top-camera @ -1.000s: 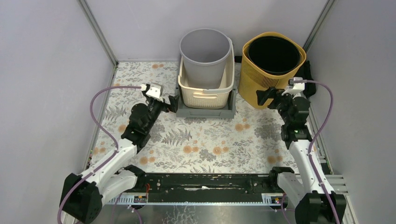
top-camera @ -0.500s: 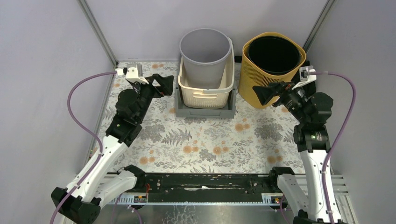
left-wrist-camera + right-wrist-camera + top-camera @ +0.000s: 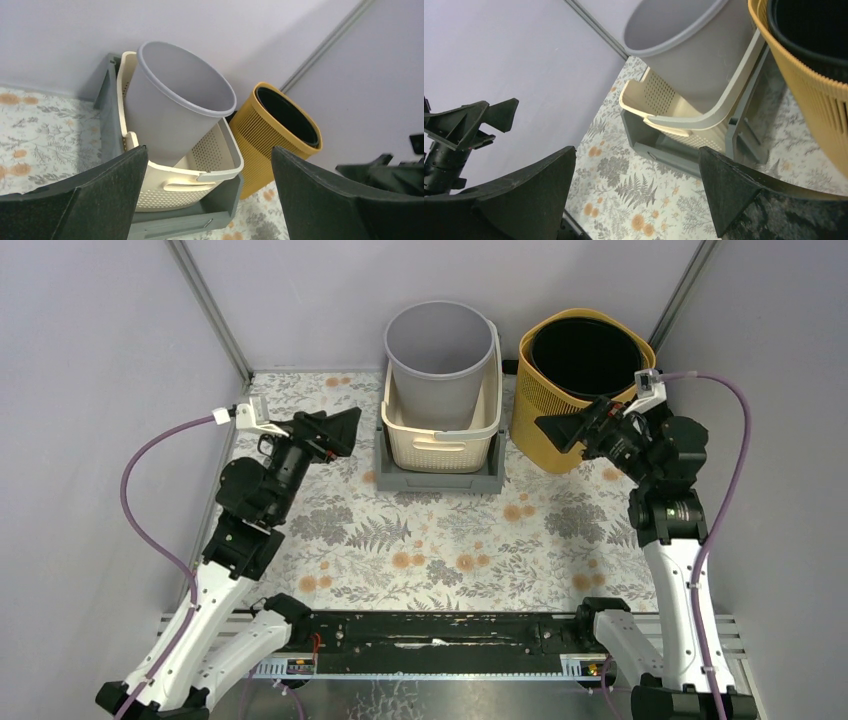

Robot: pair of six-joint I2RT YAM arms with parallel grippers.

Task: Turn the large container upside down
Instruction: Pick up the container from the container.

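- Change since a second ago: both arms have risen higher above the table. The left gripper (image 3: 340, 430) has left the tray's front left corner and now hangs higher than the basket wall. The right gripper (image 3: 562, 430) has swung up in front of the yellow basket. Both sets of jaws stay spread wide and hold nothing.
- Rail (image 3: 430, 630): black metal bar across the near edge, carrying both arm bases.
- Cables (image 3: 140, 470): purple, glossy, one looping out from each wrist.
- Table cover (image 3: 450, 540): flat white cloth printed with grey ferns and orange flowers.
- Tray (image 3: 440, 480): dark grey plastic, rectangular and low-walled, the bottom of the stack.
- Cream basket (image 3: 440, 445): rectangular plastic with rounded corners, perforated walls and a slot handle, seated in the tray.
- Large grey bin (image 3: 440, 360): smooth matt plastic, round and tapered with a rolled rim. It stands mouth up inside the cream basket, leaning slightly, at the back centre between the two grippers and touched by neither.
- Yellow basket (image 3: 530, 390): mustard plastic, oval, with finely ribbed slotted sides, just right of the tray.
- Black liner (image 3: 585, 355): smooth dark tub nested inside the yellow basket.
- Walls (image 3: 100, 340): plain lilac panels with metal corner strips.
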